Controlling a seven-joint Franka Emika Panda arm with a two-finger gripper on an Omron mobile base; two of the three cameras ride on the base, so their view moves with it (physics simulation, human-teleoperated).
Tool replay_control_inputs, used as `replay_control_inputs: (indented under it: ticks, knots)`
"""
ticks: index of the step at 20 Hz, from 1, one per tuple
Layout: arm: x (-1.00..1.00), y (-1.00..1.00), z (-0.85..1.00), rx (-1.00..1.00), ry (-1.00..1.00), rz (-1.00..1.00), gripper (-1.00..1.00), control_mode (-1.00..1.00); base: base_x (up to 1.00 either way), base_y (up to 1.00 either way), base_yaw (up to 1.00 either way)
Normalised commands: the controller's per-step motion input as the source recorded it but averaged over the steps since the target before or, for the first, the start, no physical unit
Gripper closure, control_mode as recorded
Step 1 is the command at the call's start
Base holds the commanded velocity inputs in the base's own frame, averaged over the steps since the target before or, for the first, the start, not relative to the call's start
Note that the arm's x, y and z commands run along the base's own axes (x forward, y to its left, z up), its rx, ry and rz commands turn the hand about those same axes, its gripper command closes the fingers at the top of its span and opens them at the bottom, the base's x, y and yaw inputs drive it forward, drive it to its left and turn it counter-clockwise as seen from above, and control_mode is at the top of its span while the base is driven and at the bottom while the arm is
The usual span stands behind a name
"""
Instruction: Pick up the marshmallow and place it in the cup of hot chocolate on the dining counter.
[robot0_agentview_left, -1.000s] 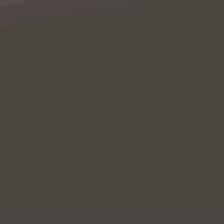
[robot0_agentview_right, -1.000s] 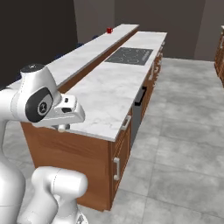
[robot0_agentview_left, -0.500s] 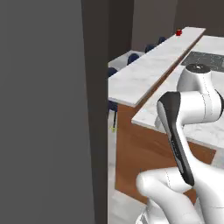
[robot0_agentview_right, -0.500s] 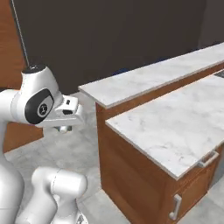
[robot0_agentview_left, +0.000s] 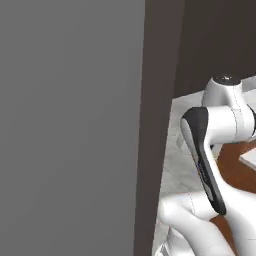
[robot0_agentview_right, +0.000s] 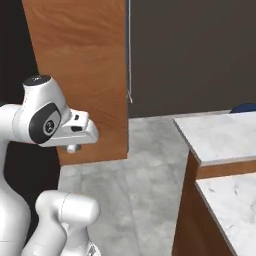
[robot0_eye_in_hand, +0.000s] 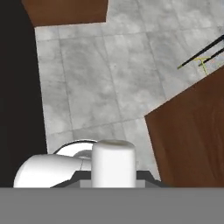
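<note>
the marshmallow (robot0_eye_in_hand: 113, 162) sits at the bottom centre of the hand view, a white stubby cylinder standing upright, pinched between the gripper (robot0_eye_in_hand: 113, 178) tips, so the jaws are closed onto its sides. only dark slivers of the fingertips (robot0_eye_in_hand: 145, 176) show, one at each side of it. it hangs in the air over the grey veined tile floor (robot0_eye_in_hand: 100, 70), not resting on any surface. to its right in that view is a brown wood panel face (robot0_eye_in_hand: 192, 140) that rises from the floor, and at the top right a couple of thin dark rods (robot0_eye_in_hand: 203, 54) with a yellow mark cross the tiles (too small to tell what they are). a brown wood block (robot0_eye_in_hand: 65, 11) lies along the top edge and a black area runs down the left side. in the right base view the arm's hand (robot0_agentview_right: 77, 131) is held out level at the left, well apart from the dining counter (robot0_agentview_right: 220, 135), whose white grey-veined top and brown wood base stand at the right edge. a second, lower marble top (robot0_agentview_right: 235, 210) lies just in front of it. a bit of something blue (robot0_agentview_right: 246, 107) peeks from behind the counter. behind the arm stand a tall wood panel (robot0_agentview_right: 80, 65) and a dark wall (robot0_agentview_right: 200, 50). in the left base view a flat grey wall (robot0_agentview_left: 65, 125) and a dark brown upright edge (robot0_agentview_left: 155, 125) stand close, with the arm's white links at the right.
</note>
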Motion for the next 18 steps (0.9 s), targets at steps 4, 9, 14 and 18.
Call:
replay_control_inputs:
  ticks: [4,9,14,18]
  knots:
    - [0.0,0.0,0.0,0.0,0.0,0.0,1.0,1.0,1.0,-0.02,0.25]
    - [0.0,0.0,0.0,0.0,0.0,0.0,1.0,1.0,1.0,-0.37,0.06]
    - [0.0,0.0,0.0,0.0,0.0,0.0,1.0,1.0,1.0,-0.24,-0.13]
    - [0.0,0.0,0.0,0.0,0.0,0.0,1.0,1.0,1.0,0.01,-0.44]
